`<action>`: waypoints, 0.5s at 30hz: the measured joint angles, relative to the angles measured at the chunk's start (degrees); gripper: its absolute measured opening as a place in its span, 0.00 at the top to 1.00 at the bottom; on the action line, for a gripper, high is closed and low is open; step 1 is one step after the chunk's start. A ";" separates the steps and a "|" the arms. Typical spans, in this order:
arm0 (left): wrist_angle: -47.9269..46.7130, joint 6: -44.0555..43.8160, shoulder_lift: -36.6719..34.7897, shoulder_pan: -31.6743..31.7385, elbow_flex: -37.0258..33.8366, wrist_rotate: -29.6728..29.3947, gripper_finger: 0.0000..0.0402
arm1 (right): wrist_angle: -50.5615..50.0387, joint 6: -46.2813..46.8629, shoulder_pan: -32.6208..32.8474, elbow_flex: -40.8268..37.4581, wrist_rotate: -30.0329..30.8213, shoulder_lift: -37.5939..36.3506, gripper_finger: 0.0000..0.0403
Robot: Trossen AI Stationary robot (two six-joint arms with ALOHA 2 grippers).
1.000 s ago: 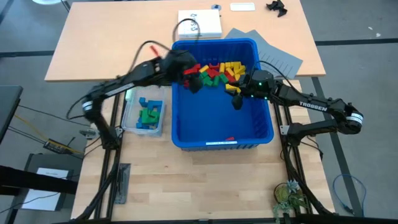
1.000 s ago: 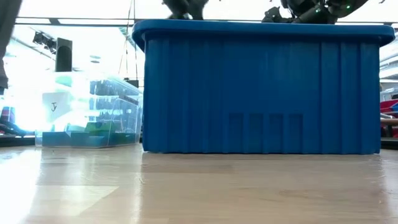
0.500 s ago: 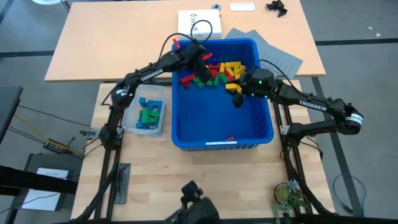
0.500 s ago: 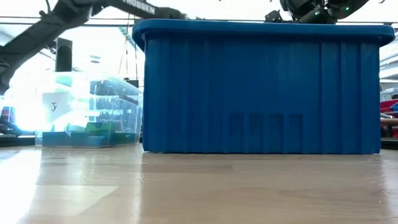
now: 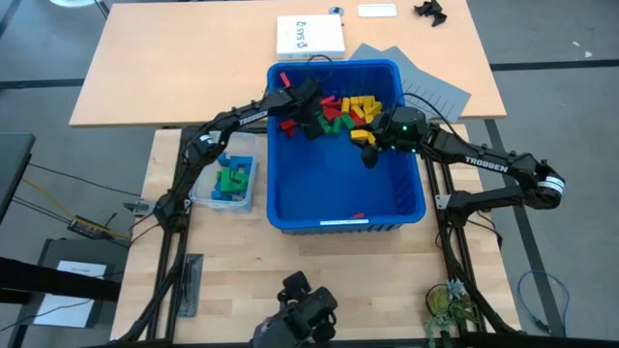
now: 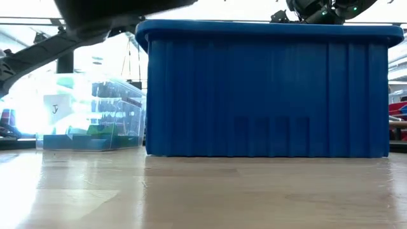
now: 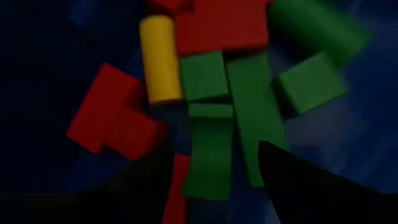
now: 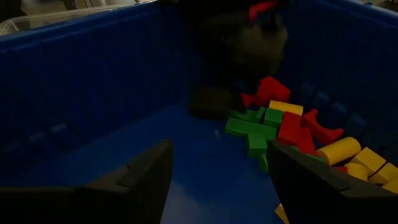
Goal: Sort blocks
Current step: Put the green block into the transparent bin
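I am keeping my left end effector [image 5: 308,108] spread wide over the blocks [image 5: 340,111] piled at twelve o'clock in the blue bin [image 5: 411,201]. My right end effector [image 5: 366,153] is hanging open and empty beside them.

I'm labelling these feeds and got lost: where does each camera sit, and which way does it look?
High view: overhead, straight down on the blue bin, clear tub and both arms.
Low view: table height, level at the bin's wall; arm parts above.
Left wrist view: close over green blocks; left gripper open.
Right wrist view: inside the bin, toward the pile; right gripper open.
Shared: high and right wrist views both show the block pile.
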 joint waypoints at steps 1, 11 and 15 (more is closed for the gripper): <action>-0.10 0.72 0.52 0.00 0.00 -0.36 0.40 | 0.00 0.00 0.00 0.00 0.00 0.00 0.37; -6.65 2.82 2.31 0.00 0.07 3.44 0.40 | -0.02 0.00 0.00 -0.02 -0.97 0.00 0.37; -9.29 2.89 2.18 -0.33 0.07 10.03 0.40 | -0.02 0.00 0.02 -0.02 -1.01 0.00 0.36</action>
